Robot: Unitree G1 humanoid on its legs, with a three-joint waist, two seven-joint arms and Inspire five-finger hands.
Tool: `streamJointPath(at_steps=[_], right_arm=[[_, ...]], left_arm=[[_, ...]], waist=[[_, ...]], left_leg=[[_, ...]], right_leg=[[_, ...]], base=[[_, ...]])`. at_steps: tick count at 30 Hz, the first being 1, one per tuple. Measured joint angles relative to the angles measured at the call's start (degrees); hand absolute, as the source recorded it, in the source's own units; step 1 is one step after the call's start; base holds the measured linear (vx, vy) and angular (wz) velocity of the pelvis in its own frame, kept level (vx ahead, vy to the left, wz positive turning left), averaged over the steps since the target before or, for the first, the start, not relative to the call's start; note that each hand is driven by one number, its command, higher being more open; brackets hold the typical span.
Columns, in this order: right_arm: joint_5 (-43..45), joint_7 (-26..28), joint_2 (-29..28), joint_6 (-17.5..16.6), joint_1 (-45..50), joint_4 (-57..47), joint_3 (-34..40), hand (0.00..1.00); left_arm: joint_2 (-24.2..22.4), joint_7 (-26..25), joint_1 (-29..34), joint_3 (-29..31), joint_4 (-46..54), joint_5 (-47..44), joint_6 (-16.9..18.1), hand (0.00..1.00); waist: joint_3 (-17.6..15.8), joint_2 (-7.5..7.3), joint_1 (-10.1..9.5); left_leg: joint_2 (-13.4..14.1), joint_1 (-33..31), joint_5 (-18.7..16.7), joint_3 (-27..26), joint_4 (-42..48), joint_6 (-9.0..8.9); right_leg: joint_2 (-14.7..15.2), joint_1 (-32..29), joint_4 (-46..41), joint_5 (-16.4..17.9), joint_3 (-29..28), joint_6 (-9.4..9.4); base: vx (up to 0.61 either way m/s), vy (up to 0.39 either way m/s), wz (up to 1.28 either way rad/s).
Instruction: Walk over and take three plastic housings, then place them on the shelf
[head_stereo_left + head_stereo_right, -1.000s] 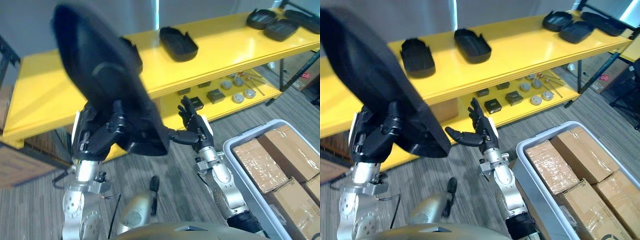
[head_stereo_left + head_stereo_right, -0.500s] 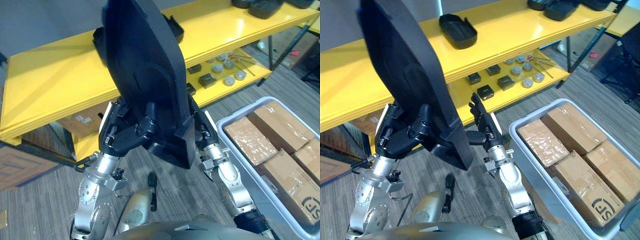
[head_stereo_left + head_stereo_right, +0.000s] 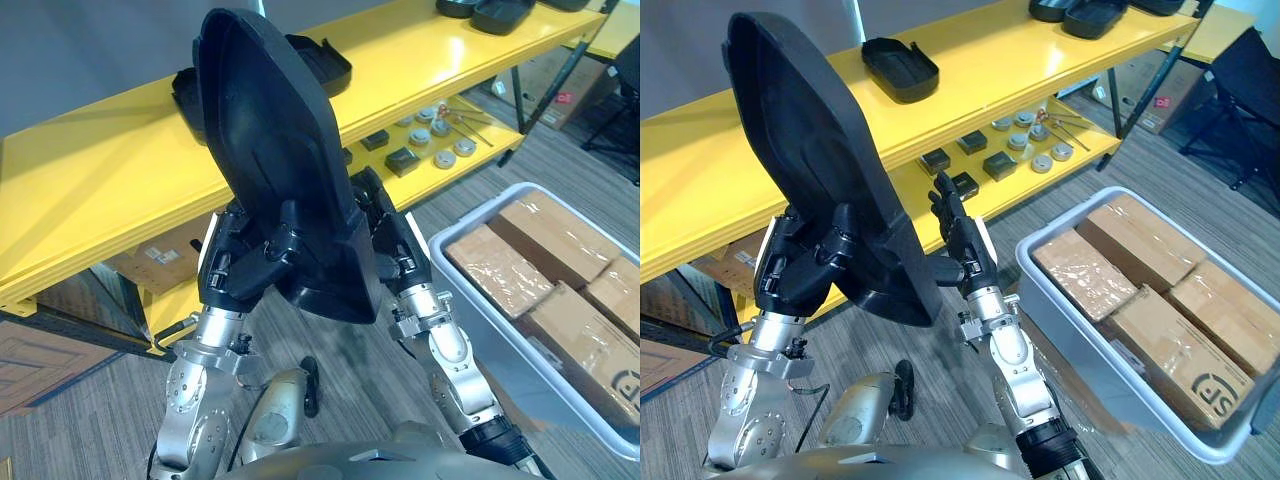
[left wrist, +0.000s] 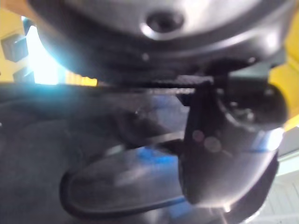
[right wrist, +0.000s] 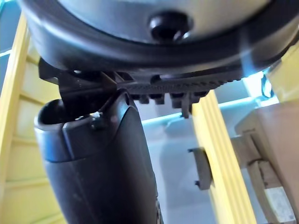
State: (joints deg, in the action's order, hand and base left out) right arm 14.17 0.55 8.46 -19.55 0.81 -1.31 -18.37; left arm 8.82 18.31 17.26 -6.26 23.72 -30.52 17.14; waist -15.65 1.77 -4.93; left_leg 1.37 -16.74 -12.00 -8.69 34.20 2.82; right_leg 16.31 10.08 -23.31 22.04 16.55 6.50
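A large black plastic housing [image 3: 270, 170] stands nearly upright in front of me, its hollow side turned towards me. My left hand [image 3: 245, 270] is shut on its lower left edge, fingers curled over the rim. My right hand [image 3: 958, 235] is open with straight fingers, close against the housing's lower right edge. On the top board of the yellow shelf [image 3: 100, 190] lie two more black housings [image 3: 900, 68], [image 3: 185, 90]. Further ones [image 3: 1080, 12] lie at the shelf's far right end.
Small dark blocks and round metal parts [image 3: 1000, 160] lie on the shelf's lower board. A grey bin [image 3: 1040, 300] with taped cardboard boxes [image 3: 1170, 300] stands on the floor to my right. A cardboard box [image 3: 160, 255] sits under the shelf at the left.
The held housing has swung from leaning left to upright in front of me. My right hand has closed in on its right edge. The camera has also shifted.
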Motion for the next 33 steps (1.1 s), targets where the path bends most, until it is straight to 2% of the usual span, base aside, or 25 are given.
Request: streamJointPath(at_steps=[1,2,3,4,5,6,7,8,10,11,12,13,14,16,18,19,20,21,22,23,24,25,26,29,33], right_arm=[[-0.4,-0.5,-0.6,-0.1,0.4,-0.1,-0.1,1.0],[-0.4,-1.3,-0.2,-0.5,0.4,-0.2,0.1,1.0],[-0.4,-1.6,-0.2,-0.5,0.5,-0.2,0.3,1.0],[-0.5,-2.1,-0.9,-0.5,0.9,-0.2,0.6,1.0],[-0.6,-2.2,-1.3,-0.5,1.1,-0.1,1.1,1.0],[-1.1,-2.5,-2.0,-0.5,1.2,-0.1,1.6,1.0],[-2.3,-2.5,-2.0,-0.7,1.0,-0.1,2.1,1.0],[-2.7,-2.5,-1.7,-1.4,0.5,-0.3,2.3,1.0],[-3.4,-2.9,-1.3,-1.7,-0.2,-1.5,3.6,1.0],[-4.7,-3.6,-1.1,-2.0,-0.6,-2.5,4.9,1.0],[-4.7,-4.0,-0.9,-2.1,-0.8,-2.9,5.5,1.0],[-4.9,-5.1,0.2,-2.1,-0.7,-4.1,6.9,1.0],[-5.1,-6.3,1.6,-2.1,-0.8,-5.6,8.8,1.0],[-5.2,-7.3,3.6,-2.7,-1.3,-7.6,12.8,1.0],[-5.0,-7.8,5.8,-4.5,-4.1,-8.5,16.6,1.0],[-4.7,-7.7,6.1,-4.8,-4.7,-8.6,17.1,1.0],[-4.6,-7.8,7.2,-5.5,-6.4,-9.4,18.3,1.0],[-4.6,-7.6,7.4,-6.5,-7.2,-10.0,20.0,1.0],[-4.6,-7.8,7.1,-6.5,-8.0,-9.9,20.9,1.0],[-4.6,-8.3,6.4,-6.1,-8.6,-9.8,21.9,1.0],[-4.6,-8.3,6.1,-6.0,-8.0,-9.8,22.6,1.0],[-4.6,-8.1,5.9,-5.8,-7.2,-9.8,22.7,1.0],[-4.6,-7.6,5.5,-5.8,-6.8,-9.9,22.8,1.0],[-4.2,-4.8,3.7,-5.8,-5.7,-10.8,23.0,1.0],[-1.9,-3.4,-0.1,-5.1,-2.0,-11.1,22.8,1.0]], left_arm=[[0.1,0.6,0.5,0.7,0.4,0.0,0.0,0.0],[-0.5,0.9,0.2,1.7,0.6,0.0,-0.1,0.0],[-0.5,0.9,0.1,2.2,0.8,0.0,-0.1,0.0],[0.1,1.0,0.2,3.9,1.7,0.0,-0.1,0.0],[0.3,1.0,-0.1,4.5,1.7,-0.1,-0.1,0.0],[0.8,0.6,-0.2,5.7,1.7,-0.1,-0.1,0.0],[0.8,0.3,-0.2,6.5,1.7,-0.1,-0.1,0.0],[0.8,-0.8,-0.2,6.8,1.8,-0.4,0.0,0.0],[0.8,-2.1,-1.2,6.6,1.8,-0.6,0.0,0.0],[0.9,-2.8,-1.7,5.9,1.8,-0.6,0.0,0.0],[1.1,-3.2,-1.8,5.4,1.7,-0.5,0.0,0.0],[1.6,-3.9,-2.1,4.6,1.5,-0.5,0.0,0.0],[1.8,-4.2,-2.1,4.2,1.3,-0.6,0.0,0.0],[1.8,-4.8,-2.1,4.3,1.2,-0.6,0.0,0.0],[0.8,-5.4,-2.1,5.3,1.2,-0.9,0.7,0.0],[0.6,-5.5,-2.1,5.4,1.2,-0.9,0.7,0.0],[0.1,-5.6,-2.5,6.4,0.9,-1.7,0.7,0.0],[-0.2,-5.1,-4.0,5.7,-0.4,-2.2,1.0,0.0],[0.3,-4.7,-4.8,5.5,-0.8,-2.7,1.0,0.0],[0.3,-3.5,-5.9,5.0,-2.3,-3.0,1.0,0.0],[0.2,-2.8,-6.5,4.0,-3.6,-3.0,0.9,0.0],[0.2,-2.7,-6.1,3.0,-3.8,-3.1,0.8,0.0],[0.3,-2.7,-5.9,2.5,-3.8,-3.1,0.8,0.0],[0.5,-3.5,-5.9,1.6,-3.7,-3.1,0.4,0.0],[0.1,-4.6,-4.9,1.6,-3.0,-3.0,-1.4,0.0]], waist=[[0.3,-1.44,-0.14],[0.5,-1.43,0.2],[0.6,-1.11,0.16],[0.5,-1.37,0.37],[0.6,-1.49,0.43],[0.5,-1.54,0.44],[0.5,-1.19,0.38],[1.0,-0.59,0.38],[1.7,0.55,0.51],[1.9,1.07,0.97],[1.9,1.17,1.51],[2.1,1.29,2.71],[2.3,1.45,3.47],[3.9,2.74,3.49],[5.8,4.55,2.9],[5.9,4.72,2.9],[6.2,3.34,3.29],[5.8,2.53,3.31],[5.9,2.67,3.43],[5.6,2.24,3.37],[5.4,1.97,3.62],[5.1,1.14,3.41],[5.1,0.78,3.36],[4.9,-0.45,3.45],[4.9,-0.48,3.5]], left_leg=[[-1.3,0.4,-0.9,-0.1,-0.7,0.07],[-2.1,0.4,-1.0,0.7,-2.2,0.38],[-2.2,0.3,-0.9,1.1,-2.7,0.78],[-2.7,1.3,-0.8,1.7,-4.3,1.63],[-3.0,1.8,-0.7,2.0,-4.8,1.76],[-3.8,4.1,-0.5,2.3,-6.9,1.63],[-4.2,6.2,-0.2,2.5,-8.8,1.6],[-5.0,8.2,0.9,2.9,-11.5,2.77],[-6.3,9.5,2.2,4.2,-14.2,4.77],[-7.6,10.4,3.0,6.0,-15.7,5.87],[-8.3,11.1,3.5,7.0,-16.4,6.1],[-10.1,12.6,4.3,9.5,-17.7,6.71],[-11.8,14.4,4.7,12.1,-18.9,6.87],[-13.0,15.9,5.1,16.0,-20.6,7.09],[-13.1,16.3,5.8,18.9,-21.7,5.81],[-13.1,16.2,6.0,18.8,-21.6,5.23],[-15.0,14.9,6.3,16.4,-18.7,-0.75],[-11.5,11.4,0.5,8.7,-12.0,0.89],[-7.7,9.9,-1.1,4.5,-9.6,0.56],[-0.9,9.1,-2.6,-0.9,-11.0,-2.89],[3.3,10.8,0.9,-5.6,-15.8,-4.5],[1.9,14.1,3.3,-6.8,-20.0,-2.7],[1.3,15.1,3.9,-6.5,-21.4,-2.4],[-0.3,15.3,4.2,-5.7,-21.7,-2.13],[-0.8,15.9,4.3,-5.6,-22.2,-1.92]], right_leg=[[0.9,0.8,0.7,0.2,0.5,-2.02],[0.9,-2.4,-5.3,-4.5,0.3,-9.2],[1.4,-5.4,-10.1,-7.6,-0.1,-10.31],[2.6,-10.7,-19.1,-12.3,-2.1,-10.52],[2.6,-12.8,-22.4,-12.3,-3.5,-9.49],[2.2,-14.9,-24.8,-11.4,-4.9,-7.35],[1.6,-15.5,-23.4,-10.6,-5.3,-5.96],[0.4,-16.6,-19.0,-9.9,-5.4,-4.82],[-2.0,-19.3,-11.5,-10.0,-6.6,-4.28],[-3.9,-21.0,-7.0,-10.7,-9.9,-3.16],[-4.7,-21.4,-5.1,-11.1,-12.1,-2.43],[-5.8,-21.3,-2.5,-12.0,-15.7,-0.98],[-6.3,-21.0,-1.4,-12.3,-17.2,-0.5],[-6.6,-20.8,0.0,-12.5,-14.4,-0.27],[-9.3,-20.4,2.8,-12.7,-9.4,-0.6],[-9.8,-20.0,3.6,-12.8,-8.8,-0.83],[-9.7,-17.1,9.1,-18.0,-7.7,-4.33],[-8.0,-14.7,11.8,-20.1,-5.2,-2.89],[-8.1,-13.9,12.1,-19.9,-4.6,-3.06],[-8.2,-12.6,12.4,-19.9,-3.2,-3.1],[-7.2,-10.6,12.2,-19.3,-1.4,-2.44],[-6.3,-9.7,11.8,-19.2,-0.7,-2.28],[-5.9,-9.6,11.4,-19.2,-0.6,-2.24],[-4.4,-8.9,11.6,-19.2,-0.7,-1.87],[-3.9,-7.5,12.4,-19.3,0.8,-1.71]], base=[[0.21,0.21,0.35],[0.19,0.193,0.36],[0.23,0.274,0.39],[0.14,0.233,0.24],[0.19,0.237,0.27],[0.23,0.182,0.2],[0.29,0.202,0.18],[0.3,0.189,0.19],[0.24,0.149,0.4],[0.19,0.101,0.65],[0.25,0.083,1.15],[0.25,0.035,1.41],[0.23,0.004,1.48],[0.29,-0.062,1.3],[0.24,-0.061,0.98],[0.16,-0.012,0.98],[0.16,0.002,1.3],[0.15,-0.007,1.44],[0.15,-0.065,1.21],[0.15,-0.053,1.04],[0.19,0.001,0.88],[0.14,0.065,0.58],[0.12,0.089,0.35],[0.1,0.085,0.23],[0.06,0.02,0.07]])
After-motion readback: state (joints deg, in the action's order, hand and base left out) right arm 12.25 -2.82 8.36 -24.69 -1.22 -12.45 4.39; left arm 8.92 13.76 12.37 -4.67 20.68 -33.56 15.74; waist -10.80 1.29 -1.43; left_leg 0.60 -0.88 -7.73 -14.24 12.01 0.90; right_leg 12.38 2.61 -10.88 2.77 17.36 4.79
